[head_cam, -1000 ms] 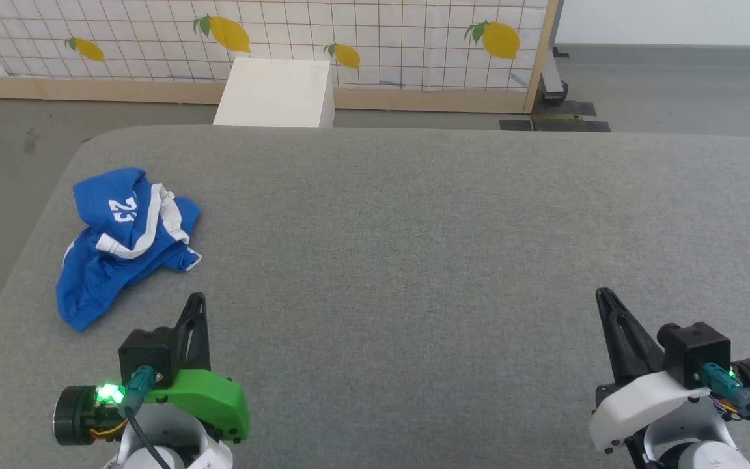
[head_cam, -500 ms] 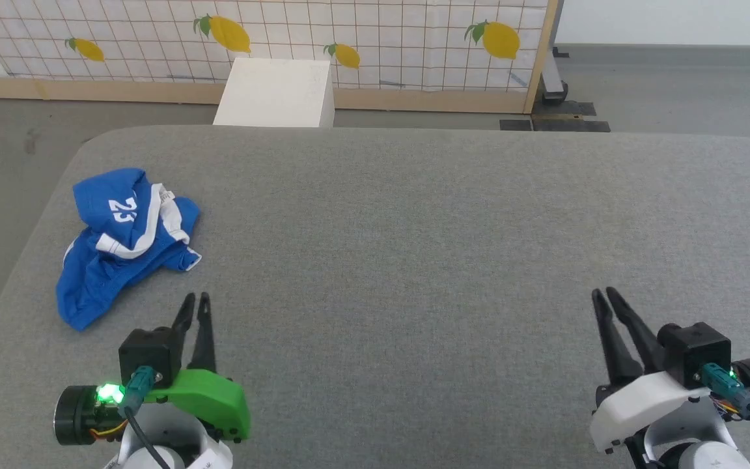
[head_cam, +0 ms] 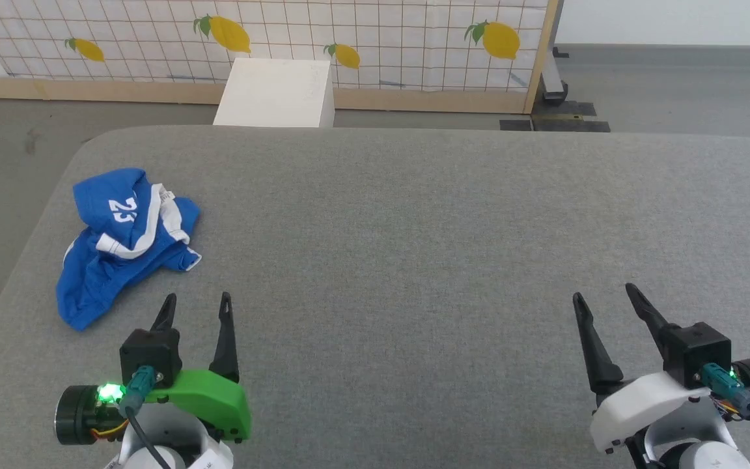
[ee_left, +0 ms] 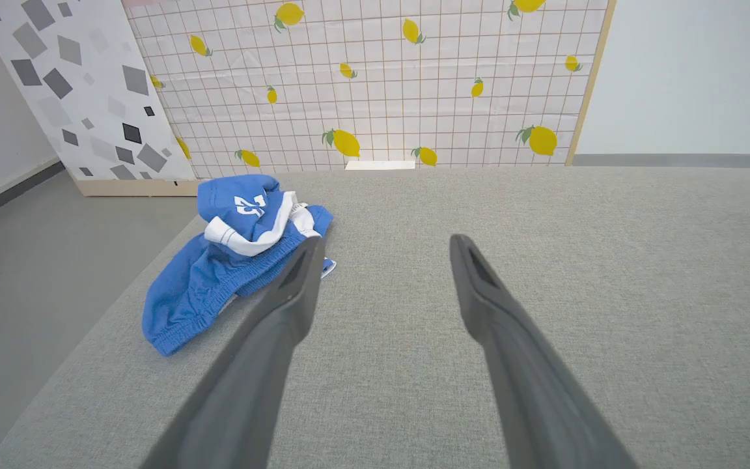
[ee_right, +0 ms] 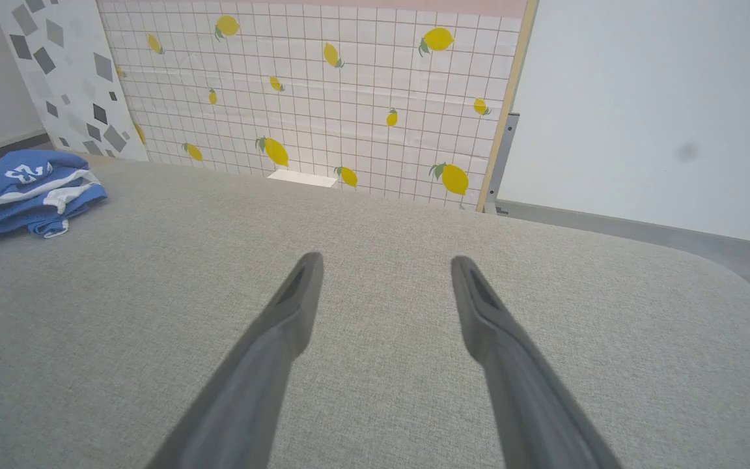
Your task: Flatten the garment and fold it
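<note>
Garment [head_cam: 108,273]: crumpled, ten o'clock of left gripper [head_cam: 197,297]. Probably soft, light, limp; take the white trim [head_cam: 121,249]. Left gripper and right gripper [head_cam: 603,292] spread, empty.

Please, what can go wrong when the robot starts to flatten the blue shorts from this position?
1. The garment lies crumpled close to the left edge of the table; a sideways pull might drag it off.
2. Its layers are bunched, so the open left gripper may pinch several at once.
3. The open right gripper is far away and must reach across.
</note>
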